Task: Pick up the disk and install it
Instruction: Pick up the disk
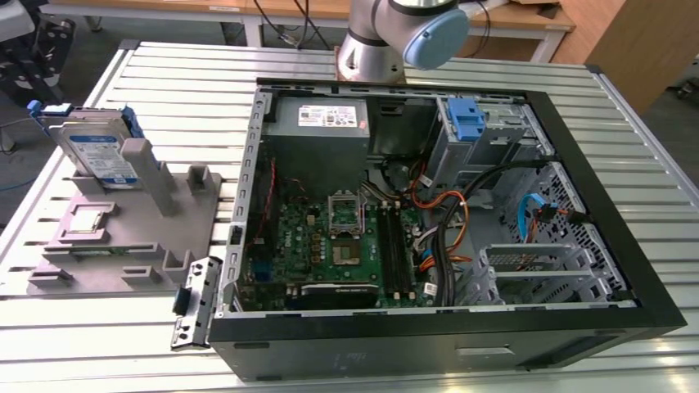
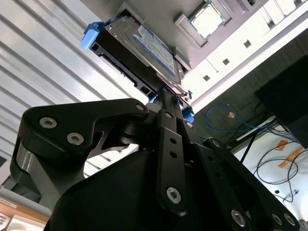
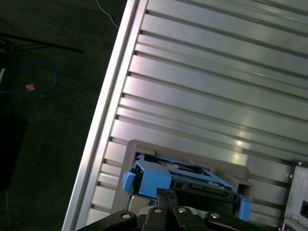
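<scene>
Your hand is showing its fingers pressed together in both wrist views, pinching nothing. It is pointing toward the disk and not touching it.

The disk is standing on edge in the grey holder, close to the worktop edge at the exterior view's left. You are getting bare ribbed worktop beyond the holder, toward the arm's base.

On the exterior view's right, the computer case is lying just beside the holder, with its open side facing up and its walls upright. A blue latch is sitting in the case's far drive bay.

In the first wrist view the worktop rim is dropping to dark floor, where a blue cable is lying.
</scene>
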`<state>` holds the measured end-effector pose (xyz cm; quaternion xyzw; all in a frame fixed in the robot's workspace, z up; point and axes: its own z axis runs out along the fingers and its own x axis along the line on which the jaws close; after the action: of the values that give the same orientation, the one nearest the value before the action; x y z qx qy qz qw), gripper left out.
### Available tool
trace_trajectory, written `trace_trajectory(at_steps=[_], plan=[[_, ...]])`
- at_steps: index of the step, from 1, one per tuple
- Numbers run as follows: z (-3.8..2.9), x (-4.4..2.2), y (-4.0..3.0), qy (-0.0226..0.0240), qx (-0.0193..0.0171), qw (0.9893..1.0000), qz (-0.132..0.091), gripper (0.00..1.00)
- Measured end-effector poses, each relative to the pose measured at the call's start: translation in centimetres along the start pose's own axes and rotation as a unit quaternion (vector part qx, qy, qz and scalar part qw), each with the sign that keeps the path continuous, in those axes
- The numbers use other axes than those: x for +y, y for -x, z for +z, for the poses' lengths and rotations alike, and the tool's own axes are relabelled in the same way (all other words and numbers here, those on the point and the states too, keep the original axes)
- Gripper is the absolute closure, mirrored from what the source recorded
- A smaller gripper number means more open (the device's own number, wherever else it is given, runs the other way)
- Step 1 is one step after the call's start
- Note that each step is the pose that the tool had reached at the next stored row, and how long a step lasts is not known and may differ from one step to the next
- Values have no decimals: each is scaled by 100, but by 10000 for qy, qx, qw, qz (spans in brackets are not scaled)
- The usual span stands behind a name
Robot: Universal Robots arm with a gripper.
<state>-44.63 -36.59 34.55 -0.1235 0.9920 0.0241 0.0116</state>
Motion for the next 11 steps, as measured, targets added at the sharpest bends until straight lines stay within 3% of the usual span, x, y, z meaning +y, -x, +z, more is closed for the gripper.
trace_trajectory(at_steps=[11], plan=[[1, 6, -22, 3, 5, 9999, -116, 89]])
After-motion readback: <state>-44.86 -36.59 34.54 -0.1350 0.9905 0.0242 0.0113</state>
